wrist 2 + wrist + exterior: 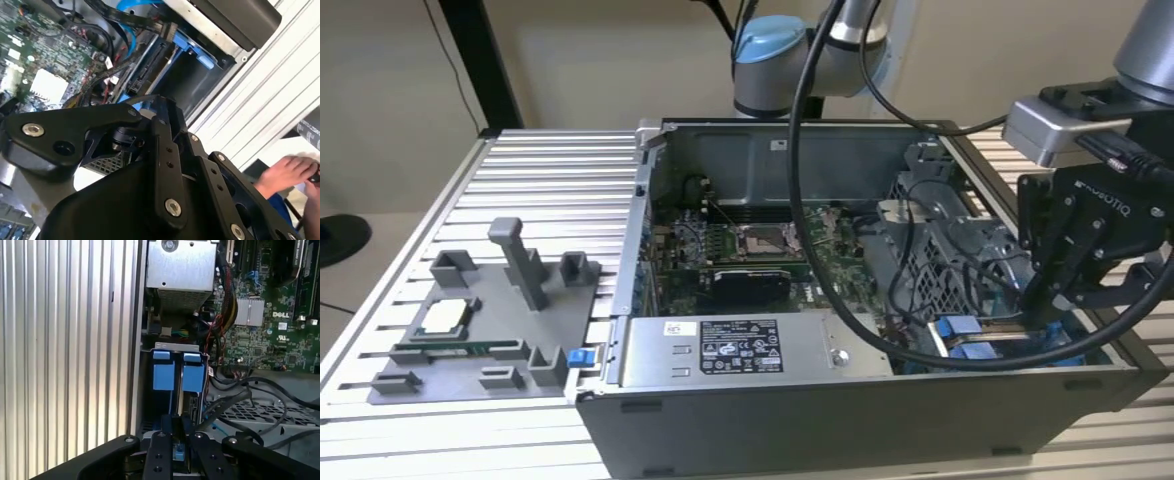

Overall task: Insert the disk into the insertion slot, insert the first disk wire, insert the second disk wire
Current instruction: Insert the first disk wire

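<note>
— Looking for the disk (193, 376): seated in the insertion slot (172, 346), lower right of the exterior view, two blue carrier tabs (164, 376) standing proud of the grey bay.
— And the gripper (177, 454)?
— Close by those tabs, drawn narrow, pinching a small blue piece (177, 451); likely a wire's plug, though hard to say.
— Handling?
— Stiff, dense, shock-shy drive, by the look: best held by the carrier's blue sides, never the label face. If a plug: rigid body, limp lead behind; best gripped squarely on the body.
</note>
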Robot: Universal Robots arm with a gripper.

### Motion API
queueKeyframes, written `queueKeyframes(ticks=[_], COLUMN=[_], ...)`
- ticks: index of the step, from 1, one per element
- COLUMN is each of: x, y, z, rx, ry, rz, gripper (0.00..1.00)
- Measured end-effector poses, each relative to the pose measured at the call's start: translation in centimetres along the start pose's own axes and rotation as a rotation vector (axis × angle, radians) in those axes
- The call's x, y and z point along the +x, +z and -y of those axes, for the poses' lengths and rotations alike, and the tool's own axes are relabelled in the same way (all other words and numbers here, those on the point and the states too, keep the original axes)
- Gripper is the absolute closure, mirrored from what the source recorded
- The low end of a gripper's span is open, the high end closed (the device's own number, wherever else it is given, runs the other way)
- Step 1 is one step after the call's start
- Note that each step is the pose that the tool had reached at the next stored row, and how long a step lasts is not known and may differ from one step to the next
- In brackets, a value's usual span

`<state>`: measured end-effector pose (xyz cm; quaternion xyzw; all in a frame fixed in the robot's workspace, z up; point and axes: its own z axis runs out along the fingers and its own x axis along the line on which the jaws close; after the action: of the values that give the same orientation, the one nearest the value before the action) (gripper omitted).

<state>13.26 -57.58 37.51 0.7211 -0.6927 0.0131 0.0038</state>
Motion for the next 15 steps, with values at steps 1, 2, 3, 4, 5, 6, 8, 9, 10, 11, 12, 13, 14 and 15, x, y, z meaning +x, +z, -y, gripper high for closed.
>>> queueKeyframes(ticks=[1,2,3,4,5,6,8,9,10,11,12,13,14,15], x=[0.00,0.00,0.00,0.00,0.00,0.00,0.01,0.00,0.00,0.00,0.00,0.00,0.00,0.00], y=[0.00,0.01,0.01,0.01,0.01,0.01,0.04,0.06,0.07,0.07,0.09,0.15,0.15,0.15], z=[0.01,0.02,0.03,0.04,0.05,0.06,0.07,0.07,0.07,0.07,0.07,0.09,0.09,0.09], rx=[0.0008,0.0020,0.0034,0.0049,0.0066,0.0082,0.0103,0.0109,0.0109,0.0109,0.0109,0.0111,0.0111,0.0111], ry=[0.000,0.001,0.001,0.001,0.001,0.002,0.002,0.002,0.002,0.002,0.002,0.002,0.002,0.002], rz=[0.0185,0.0367,0.0545,0.0729,0.0909,0.1101,0.1442,0.1533,0.1543,0.1543,0.1543,0.1543,0.1542,0.1543], gripper=[1.00,1.00,1.00,1.00,1.00,1.00,1.00,1.00,1.00,1.00,1.00,1.00,1.00,1.00])
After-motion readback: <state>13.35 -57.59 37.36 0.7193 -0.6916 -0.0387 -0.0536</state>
